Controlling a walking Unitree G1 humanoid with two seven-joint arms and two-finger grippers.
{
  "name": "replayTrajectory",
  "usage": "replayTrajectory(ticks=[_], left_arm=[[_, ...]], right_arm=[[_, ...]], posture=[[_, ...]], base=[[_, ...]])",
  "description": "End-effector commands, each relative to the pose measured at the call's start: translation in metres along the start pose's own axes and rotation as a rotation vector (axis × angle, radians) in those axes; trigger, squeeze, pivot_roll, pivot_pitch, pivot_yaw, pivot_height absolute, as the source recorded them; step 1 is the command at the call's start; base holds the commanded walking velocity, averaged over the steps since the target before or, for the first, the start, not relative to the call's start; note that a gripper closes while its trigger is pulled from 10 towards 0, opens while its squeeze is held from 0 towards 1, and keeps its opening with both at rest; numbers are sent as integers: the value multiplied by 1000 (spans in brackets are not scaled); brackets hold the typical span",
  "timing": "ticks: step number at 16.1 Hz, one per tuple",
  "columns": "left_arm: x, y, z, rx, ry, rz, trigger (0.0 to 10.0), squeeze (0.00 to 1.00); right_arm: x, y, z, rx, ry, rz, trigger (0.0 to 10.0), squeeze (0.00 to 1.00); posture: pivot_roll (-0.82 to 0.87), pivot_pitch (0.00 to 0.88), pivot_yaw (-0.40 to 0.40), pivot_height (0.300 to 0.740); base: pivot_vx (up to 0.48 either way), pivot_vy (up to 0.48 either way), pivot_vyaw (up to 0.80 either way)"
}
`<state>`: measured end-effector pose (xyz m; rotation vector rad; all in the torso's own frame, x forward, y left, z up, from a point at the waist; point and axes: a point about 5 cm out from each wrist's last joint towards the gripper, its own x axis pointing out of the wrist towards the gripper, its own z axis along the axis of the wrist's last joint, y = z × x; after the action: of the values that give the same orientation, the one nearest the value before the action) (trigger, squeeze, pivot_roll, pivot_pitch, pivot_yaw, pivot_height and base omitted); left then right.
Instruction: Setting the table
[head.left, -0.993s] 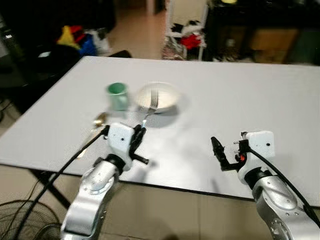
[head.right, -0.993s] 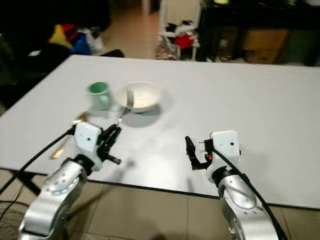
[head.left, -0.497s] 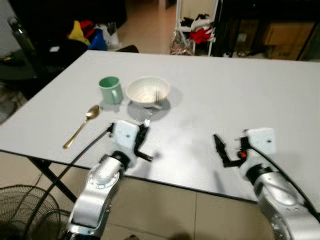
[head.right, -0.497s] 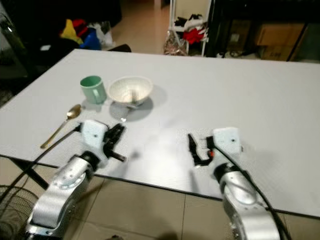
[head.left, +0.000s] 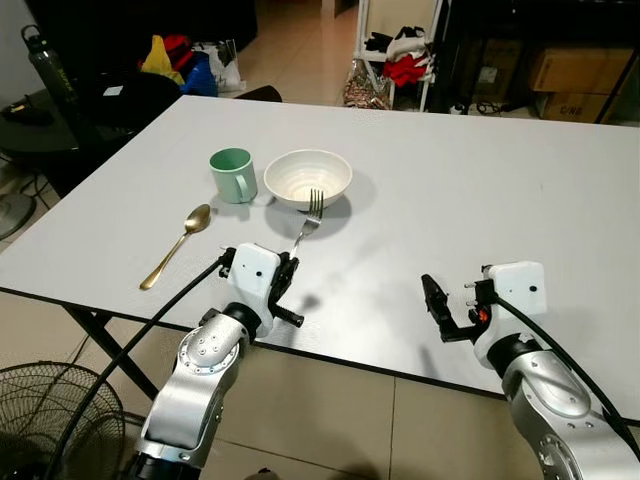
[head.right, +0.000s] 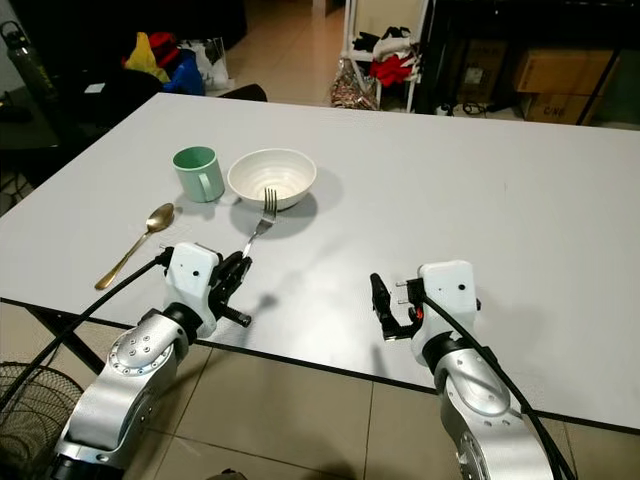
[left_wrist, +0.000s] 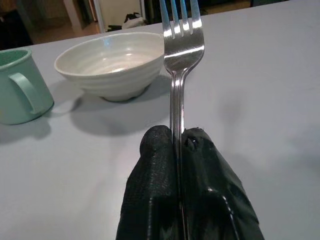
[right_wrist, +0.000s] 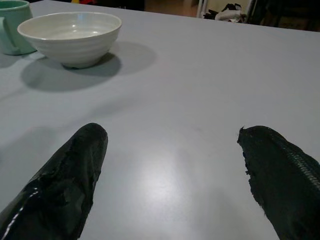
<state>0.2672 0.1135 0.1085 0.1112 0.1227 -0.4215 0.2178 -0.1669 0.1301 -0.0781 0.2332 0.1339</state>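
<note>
Currently the left gripper (left_wrist: 177, 145) is clamped on the fork (head.left: 306, 221) handle, tines pointing toward the white bowl (head.left: 307, 177) above the table (head.left: 480, 200). Right gripper (head.right: 381, 307) hovers near the table's front edge, fingers spread, holding nothing.

A wide, pale grey desk (head.left: 480, 200) with a dark edge stands on a tiled floor, its surface smooth and faintly reflective. Near its left end a green mug (head.left: 233, 175) stands just beside a white ribbed bowl (head.left: 307, 178), the mug to the bowl's left. A gold-coloured spoon (head.left: 176, 245) lies nearer the front edge, handle angled toward that edge.
</note>
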Motion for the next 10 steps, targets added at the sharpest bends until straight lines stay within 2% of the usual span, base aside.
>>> replayTrajectory(ticks=[1, 7, 10], left_arm=[[3, -1, 2, 22, -9, -10, 10000, 0], [11, -6, 2, 30, -27, -43, 10000, 0], [9, -5, 1, 24, -28, -31, 10000, 0]], right_arm=[[-2, 0, 1, -11, -5, -4, 10000, 0], [-5, -1, -1, 0, -3, -40, 10000, 0], [-6, 1, 0, -6, 1, -21, 10000, 0]], posture=[[-29, 0, 101, 740], [-55, 0, 113, 740], [-47, 0, 101, 740]], base=[[0, 0, 0], [0, 0, 0], [0, 0, 0]])
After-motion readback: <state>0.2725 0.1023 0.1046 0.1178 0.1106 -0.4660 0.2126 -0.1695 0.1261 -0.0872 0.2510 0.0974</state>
